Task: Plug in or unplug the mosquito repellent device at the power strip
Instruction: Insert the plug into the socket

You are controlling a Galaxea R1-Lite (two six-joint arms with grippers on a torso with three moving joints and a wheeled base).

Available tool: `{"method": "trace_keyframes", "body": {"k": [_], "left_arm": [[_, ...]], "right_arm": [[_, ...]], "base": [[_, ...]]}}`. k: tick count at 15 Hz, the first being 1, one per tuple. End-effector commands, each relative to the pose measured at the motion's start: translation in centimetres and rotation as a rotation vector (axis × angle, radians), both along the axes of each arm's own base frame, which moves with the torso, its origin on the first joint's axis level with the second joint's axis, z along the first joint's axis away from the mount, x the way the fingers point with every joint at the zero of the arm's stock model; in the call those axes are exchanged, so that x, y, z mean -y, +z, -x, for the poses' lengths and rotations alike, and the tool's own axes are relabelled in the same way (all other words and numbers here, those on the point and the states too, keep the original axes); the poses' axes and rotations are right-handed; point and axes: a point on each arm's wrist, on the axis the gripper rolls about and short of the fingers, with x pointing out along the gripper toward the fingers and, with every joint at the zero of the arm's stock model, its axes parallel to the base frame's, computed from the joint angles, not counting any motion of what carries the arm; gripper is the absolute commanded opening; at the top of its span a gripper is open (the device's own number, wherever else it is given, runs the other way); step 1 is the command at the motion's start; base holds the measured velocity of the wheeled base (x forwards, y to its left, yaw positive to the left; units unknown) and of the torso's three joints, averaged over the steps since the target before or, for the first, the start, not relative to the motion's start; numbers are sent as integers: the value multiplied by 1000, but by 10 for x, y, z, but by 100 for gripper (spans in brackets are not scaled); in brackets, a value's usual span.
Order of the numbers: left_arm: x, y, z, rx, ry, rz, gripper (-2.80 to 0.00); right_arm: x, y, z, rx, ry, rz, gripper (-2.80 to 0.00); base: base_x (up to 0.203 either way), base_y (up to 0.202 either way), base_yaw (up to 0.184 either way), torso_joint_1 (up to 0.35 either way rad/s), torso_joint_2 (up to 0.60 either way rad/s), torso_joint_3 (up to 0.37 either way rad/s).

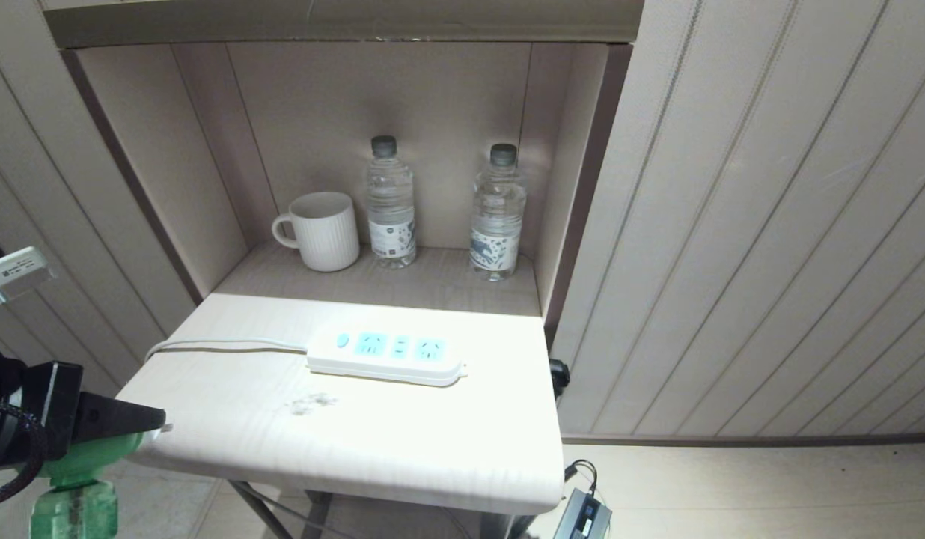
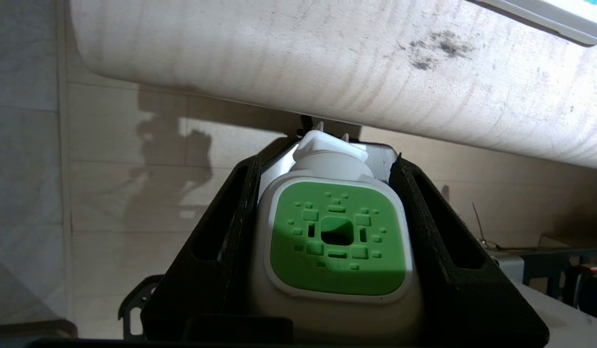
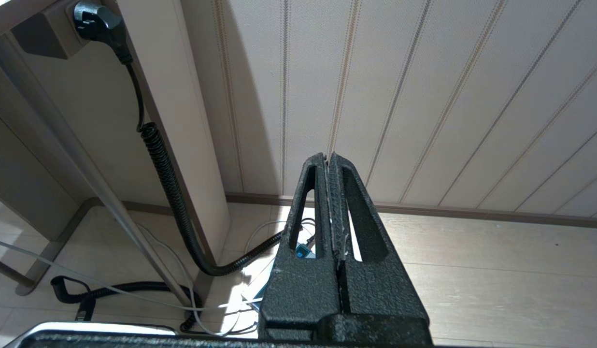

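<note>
My left gripper [image 1: 154,424] hangs at the table's near left corner, just off its edge, shut on the mosquito repellent device [image 1: 73,509]. The device's translucent green bottle hangs below the fingers. In the left wrist view the black fingers [image 2: 221,241] press both sides of the device [image 2: 337,237], on its white cap with the green centre, and its plug prongs point toward the table edge. The power strip [image 1: 388,355] lies flat in the middle of the table with nothing plugged in; one corner of the power strip [image 2: 545,14] shows from the wrist. My right gripper [image 3: 327,157] is shut and empty, low beside the wall.
The strip's white cord [image 1: 223,344] runs left across the light wooden table [image 1: 343,442]. A white mug [image 1: 324,230] and two clear water bottles [image 1: 391,202] [image 1: 498,213] stand in the alcove behind. Cables and a black adapter [image 1: 582,516] lie on the floor under the table.
</note>
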Motion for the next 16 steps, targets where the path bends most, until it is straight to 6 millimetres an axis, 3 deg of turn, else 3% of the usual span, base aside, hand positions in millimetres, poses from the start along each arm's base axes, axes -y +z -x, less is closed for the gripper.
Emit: {"method": "trace_keyframes", "body": {"k": [1, 7, 13, 16], "left_arm": [[-2, 5, 5, 21, 29, -27, -280], [-10, 16, 23, 40, 78, -85, -280], [-10, 17, 21, 39, 77, -84, -280], [-10, 15, 22, 33, 76, -86, -280]], "right_arm": [[0, 0, 0, -1, 0, 0, -280], [0, 0, 0, -2, -1, -4, -280], [0, 0, 0, -3, -2, -7, -280], [0, 0, 0, -1, -3, -7, -280]], "base": [[0, 0, 0, 0, 0, 0], [0, 0, 0, 0, 0, 0], [0, 0, 0, 0, 0, 0], [0, 0, 0, 128, -318, -186]]}}
